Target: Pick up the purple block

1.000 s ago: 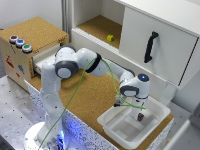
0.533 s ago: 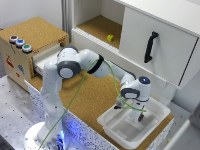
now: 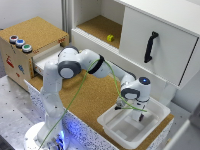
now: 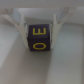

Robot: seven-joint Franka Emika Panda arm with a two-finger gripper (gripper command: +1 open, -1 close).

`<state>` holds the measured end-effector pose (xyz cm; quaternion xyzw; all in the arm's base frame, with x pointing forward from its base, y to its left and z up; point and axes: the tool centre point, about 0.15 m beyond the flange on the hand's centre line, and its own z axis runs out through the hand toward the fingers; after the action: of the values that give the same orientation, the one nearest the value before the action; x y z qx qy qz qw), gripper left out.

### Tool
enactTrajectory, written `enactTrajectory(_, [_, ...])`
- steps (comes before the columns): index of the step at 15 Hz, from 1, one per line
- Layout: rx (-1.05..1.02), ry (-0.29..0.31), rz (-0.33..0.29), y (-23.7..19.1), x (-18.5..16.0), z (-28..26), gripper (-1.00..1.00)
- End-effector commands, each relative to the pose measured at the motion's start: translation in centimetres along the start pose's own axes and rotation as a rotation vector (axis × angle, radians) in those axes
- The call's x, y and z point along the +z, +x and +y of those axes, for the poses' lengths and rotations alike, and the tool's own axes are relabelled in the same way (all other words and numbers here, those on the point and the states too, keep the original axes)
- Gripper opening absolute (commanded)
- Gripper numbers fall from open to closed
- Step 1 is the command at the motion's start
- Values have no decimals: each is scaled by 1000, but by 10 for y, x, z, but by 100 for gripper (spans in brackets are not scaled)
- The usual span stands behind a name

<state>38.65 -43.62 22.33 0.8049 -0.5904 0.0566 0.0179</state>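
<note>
In the wrist view the purple block [image 4: 39, 37] is a dark cube with yellow letters on its faces. It sits between my gripper's [image 4: 38, 36] two pale fingers [image 4: 20, 30], which press against its two sides. In the exterior view the gripper [image 3: 131, 116] reaches down into the white tray [image 3: 112, 127] at the exterior view's right. There the block shows below the hand.
A small yellow-green object [image 3: 110, 37] lies inside the open white cabinet [image 3: 150, 40] at the back. A wooden box [image 3: 22, 55] with coloured buttons and a pulled-out drawer stands at the exterior view's left. The tray rests on a cork-topped counter [image 3: 85, 95].
The arm and gripper stay over the tray with almost no visible shift between the earlier frames and now.
</note>
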Motion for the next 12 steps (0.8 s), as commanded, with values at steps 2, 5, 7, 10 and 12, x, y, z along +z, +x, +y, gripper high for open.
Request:
enactTrajectory(2, [-275, 113, 156, -26, -98, -51, -100])
enactTrajectory(5, [-398, 182, 154, -74, -133, -64, -100])
enactTrajectory(7, [-486, 220, 147, -111, -152, -76, -100])
enactTrajectory(10, [-663, 252, 171, -180, -182, -105, -100])
enactTrajectory(12, [-799, 266, 189, -229, -197, -128, -100])
